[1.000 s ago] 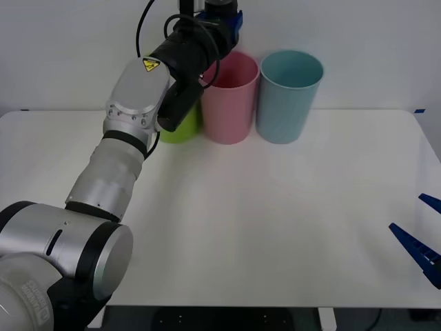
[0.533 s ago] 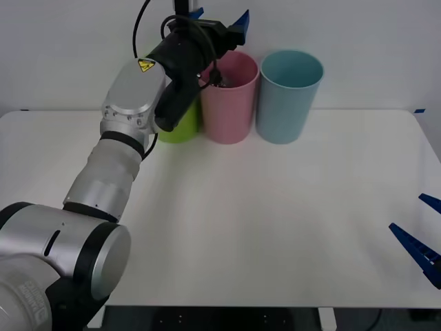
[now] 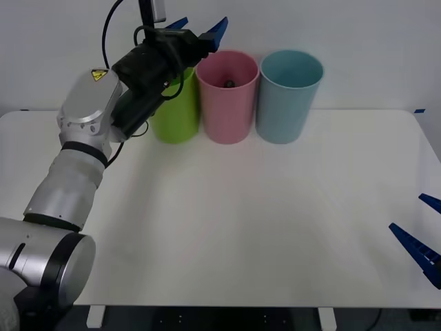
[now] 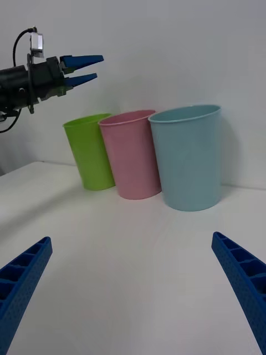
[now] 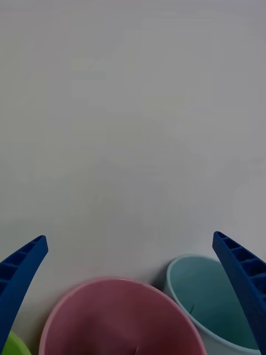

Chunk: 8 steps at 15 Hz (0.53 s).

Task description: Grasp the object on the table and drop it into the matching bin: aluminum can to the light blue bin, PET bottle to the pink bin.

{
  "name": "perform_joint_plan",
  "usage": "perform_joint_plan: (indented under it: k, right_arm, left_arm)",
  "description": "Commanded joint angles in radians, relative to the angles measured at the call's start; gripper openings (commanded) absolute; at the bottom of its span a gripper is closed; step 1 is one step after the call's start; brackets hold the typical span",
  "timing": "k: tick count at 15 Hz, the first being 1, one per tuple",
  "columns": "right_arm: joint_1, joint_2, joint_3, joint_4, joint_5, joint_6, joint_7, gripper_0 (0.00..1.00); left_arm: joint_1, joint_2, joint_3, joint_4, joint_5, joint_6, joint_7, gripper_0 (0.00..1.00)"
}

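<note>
Three bins stand in one row at the far edge of the table [image 3: 275,227], rims nearly touching: the pink bin [image 3: 227,103] in the middle, the light blue bin [image 3: 289,96] on its right and a lime green bin [image 3: 176,114] on its left. Taking the pink bin as the mark, the PET bottle [image 3: 228,84] lies inside it, visible as one small dark shape low in the cup; how it lies cannot be told. The left gripper [image 3: 198,27] hangs in the air just above and to the left of the pink bin's rim, over the gap toward the green bin, its blue fingers spread wide with nothing between them. In the left wrist view the pink bin's mouth sits between those parted fingers [image 5: 22,272], with the light blue bin's mouth beside it. The right gripper [image 3: 427,234] is well apart from the pink bin, at the near right edge of the table, raised, fingers wide apart and holding nothing. In front of the pink bin the white tabletop runs open to the near edge. Count: three bins, one bottle, two grippers.
</note>
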Motion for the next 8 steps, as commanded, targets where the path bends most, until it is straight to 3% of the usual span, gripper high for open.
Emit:
perform_joint_plan:
  k: [1,8]
  right_arm:
    - [0.0,0.0,0.0,0.0,0.0,0.0,0.0,1.0]
    - [0.0,0.0,0.0,0.0,0.0,0.0,0.0,1.0]
  left_arm:
    - [0.11,0.053,-0.033,-0.121,0.081,-0.008,-0.008,1.0]
    - [0.398,0.232,-0.014,-0.385,0.263,-0.134,-0.049,1.0]
